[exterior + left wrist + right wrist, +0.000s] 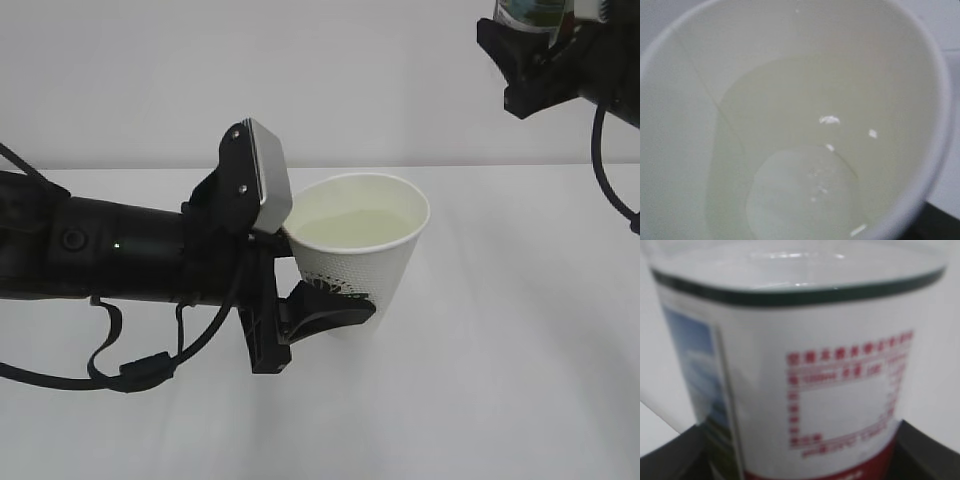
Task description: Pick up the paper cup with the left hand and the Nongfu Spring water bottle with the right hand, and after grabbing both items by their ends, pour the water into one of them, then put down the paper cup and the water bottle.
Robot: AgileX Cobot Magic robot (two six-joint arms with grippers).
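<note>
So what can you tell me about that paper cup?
The paper cup is white and tapered, with a rolled rim, a dimpled wall and a dark logo low on its side. It stands upright, holding pale clear water well up its cream inside. The left gripper clasps its lower wall above the white table.

Water [355, 228] in the paper cup [365, 270]; bottle [530, 14] upper right.

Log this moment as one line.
left gripper: holds white paper cup, water inside | right gripper: holds labelled clear plastic bottle, raised | stream: none
</note>
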